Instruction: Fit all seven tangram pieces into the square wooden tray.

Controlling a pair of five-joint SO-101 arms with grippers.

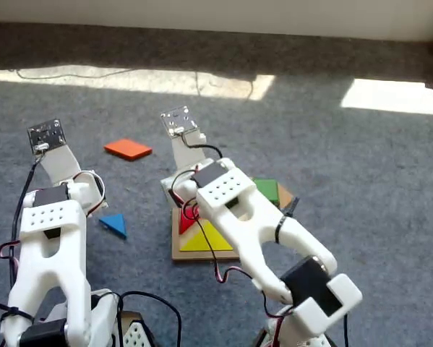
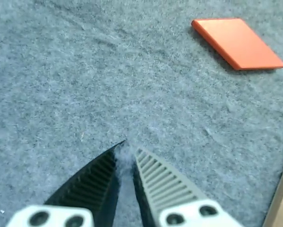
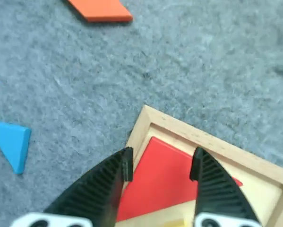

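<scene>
The square wooden tray (image 1: 202,254) lies on grey carpet under the right arm. In it are a yellow piece and a red piece, with a green piece (image 1: 267,189) outside it to the right; the arm hides the rest. My right gripper (image 3: 161,163) is open and empty, hovering over the tray's corner (image 3: 146,123) above the red piece. An orange parallelogram (image 1: 128,150) (image 2: 238,42) and a blue triangle (image 1: 115,225) (image 3: 11,142) lie loose on the carpet. My left gripper (image 2: 127,149) is shut on nothing, low over bare carpet, with the parallelogram some way ahead of it.
Grey carpet surrounds the tray, with sunlit patches (image 1: 389,95) at the far side. The tray's edge (image 2: 280,198) shows beside the left gripper. Cables (image 1: 151,303) trail at the arm bases.
</scene>
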